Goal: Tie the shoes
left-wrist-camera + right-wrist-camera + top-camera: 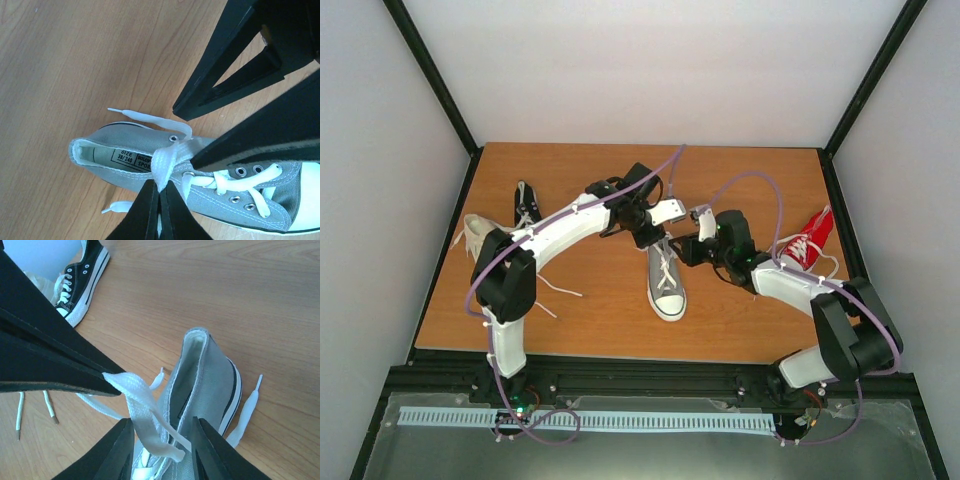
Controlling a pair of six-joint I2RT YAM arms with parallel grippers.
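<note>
Left gripper (160,192) has its fingers pressed together on a white lace (167,157), drawn up from the top eyelets of the grey shoe (667,280). Right gripper (162,422) is just beside it, fingers apart on either side of the strand hanging from that pinch, not clamping it. The grey shoe lies in the middle of the table (590,320), toe toward the near edge, heel end under both grippers. A black shoe (526,205) and a cream shoe (475,235) lie at the far left. A red shoe (810,240) lies at the right edge.
</note>
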